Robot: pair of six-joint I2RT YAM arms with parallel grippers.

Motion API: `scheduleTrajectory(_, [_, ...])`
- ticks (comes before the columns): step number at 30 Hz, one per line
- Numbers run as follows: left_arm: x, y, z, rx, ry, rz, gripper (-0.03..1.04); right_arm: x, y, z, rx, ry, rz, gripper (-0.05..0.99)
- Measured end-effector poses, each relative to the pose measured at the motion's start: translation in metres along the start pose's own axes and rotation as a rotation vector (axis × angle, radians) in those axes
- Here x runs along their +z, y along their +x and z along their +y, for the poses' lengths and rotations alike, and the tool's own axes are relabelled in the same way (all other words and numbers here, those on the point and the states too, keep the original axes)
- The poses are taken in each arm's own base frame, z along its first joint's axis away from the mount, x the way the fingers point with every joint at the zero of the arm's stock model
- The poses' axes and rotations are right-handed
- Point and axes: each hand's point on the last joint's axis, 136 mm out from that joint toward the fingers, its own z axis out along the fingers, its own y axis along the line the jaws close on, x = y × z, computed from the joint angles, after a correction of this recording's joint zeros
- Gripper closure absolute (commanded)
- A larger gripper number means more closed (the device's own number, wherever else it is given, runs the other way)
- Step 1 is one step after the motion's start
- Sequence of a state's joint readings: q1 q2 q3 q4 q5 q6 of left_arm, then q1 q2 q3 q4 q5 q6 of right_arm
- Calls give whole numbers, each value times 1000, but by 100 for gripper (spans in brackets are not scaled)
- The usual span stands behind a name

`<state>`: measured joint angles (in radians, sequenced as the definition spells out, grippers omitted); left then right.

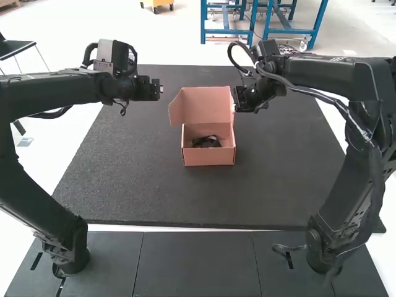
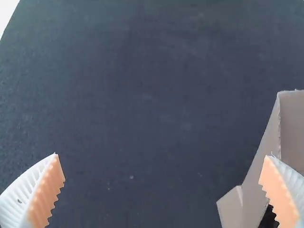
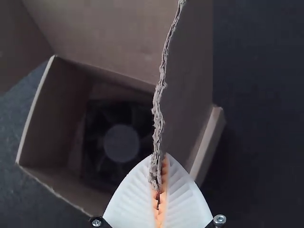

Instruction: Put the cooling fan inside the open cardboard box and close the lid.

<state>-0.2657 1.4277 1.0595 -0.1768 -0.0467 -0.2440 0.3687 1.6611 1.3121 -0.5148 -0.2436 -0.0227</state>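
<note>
Fan point(image 3: 118, 142) lies inside the cardboard box point(image 1: 208, 151). My right jaws pinch the upright lid point(image 1: 201, 105) at three o'clock, apparently its side flap; left jaws spread wide near its ten o'clock.

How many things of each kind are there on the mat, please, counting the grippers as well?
cardboard box: 1
cooling fan, inside the box: 1
grippers: 2, the left gripper open, the right gripper shut on the lid's edge
Total: 4
</note>
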Motion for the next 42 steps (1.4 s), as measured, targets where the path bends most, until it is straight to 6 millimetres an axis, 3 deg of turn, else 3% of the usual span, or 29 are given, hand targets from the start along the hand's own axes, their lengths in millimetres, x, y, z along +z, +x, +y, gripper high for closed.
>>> scheduleTrajectory(5, [2,14,-8,19,11,29,4,3,7,0,3,0,17,95])
scheduleTrajectory(15, [4,12,-13,23,21,15,4,4,8,0,3,-1,18,95])
scheduleTrajectory(33, [39,38,-13,30,15,80,4,3,8,0,3,-4,19,95])
scheduleTrajectory(42, [39,41,-52,65,114,89,4,4,8,1,3,-8,19,95])
